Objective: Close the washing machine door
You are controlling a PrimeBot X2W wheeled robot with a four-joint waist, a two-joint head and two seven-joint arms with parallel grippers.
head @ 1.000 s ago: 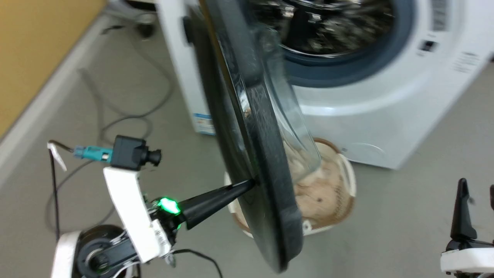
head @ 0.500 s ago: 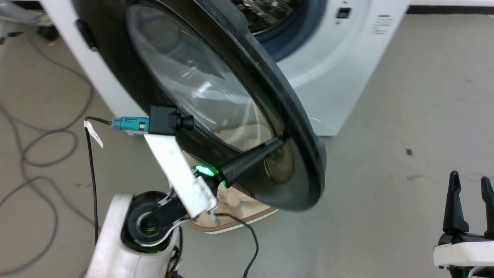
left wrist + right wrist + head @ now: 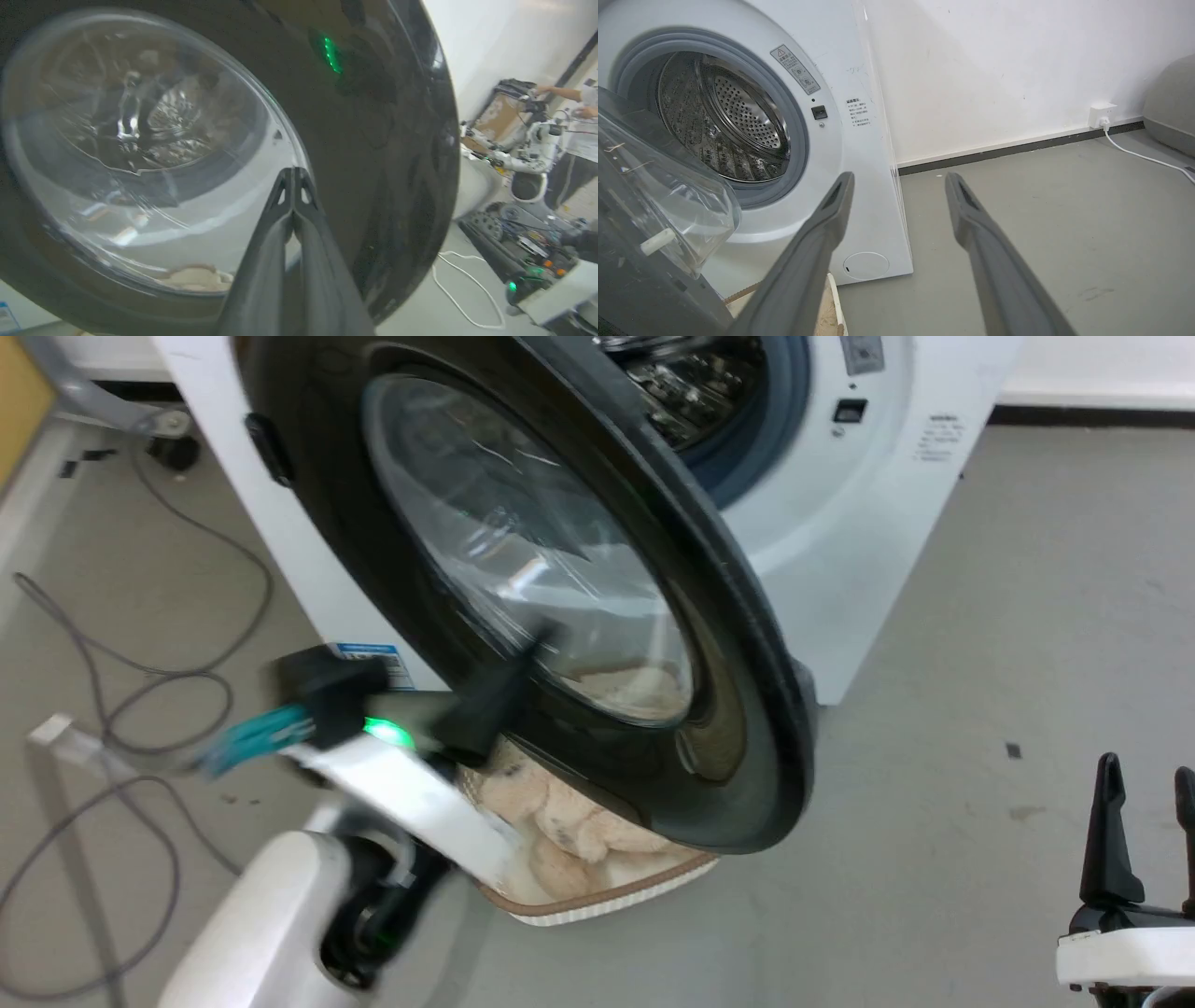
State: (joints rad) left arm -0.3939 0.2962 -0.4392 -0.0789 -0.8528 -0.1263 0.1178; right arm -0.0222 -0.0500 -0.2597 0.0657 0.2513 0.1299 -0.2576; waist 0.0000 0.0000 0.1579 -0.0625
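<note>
The washing machine door (image 3: 747, 653), glossy black with a bulging glass window (image 3: 523, 541), hangs partly open in front of the white washing machine (image 3: 840, 569). My left gripper (image 3: 537, 644) is shut and empty. Its joined tips are clear of the door's outer face, shown close in the left wrist view as left gripper (image 3: 293, 171) in front of door (image 3: 383, 140). The steel drum (image 3: 724, 121) and grey gasket (image 3: 798, 140) stand uncovered. My right gripper (image 3: 1146, 770) stays open at the lower right, away from the door, and shows again as right gripper (image 3: 899, 179).
A cream basket (image 3: 607, 901) with pale laundry sits on the floor under the door. Cables (image 3: 140, 672) loop over the grey floor at left. A wall socket (image 3: 1101, 114) with a white cord lies to the right. A person (image 3: 584, 107) stands by another robot far off.
The door has swung from edge-on toward the machine, showing its outer face. My left gripper's tip has come off the door's lower rim and moved back to the left. The head camera has also shifted.
</note>
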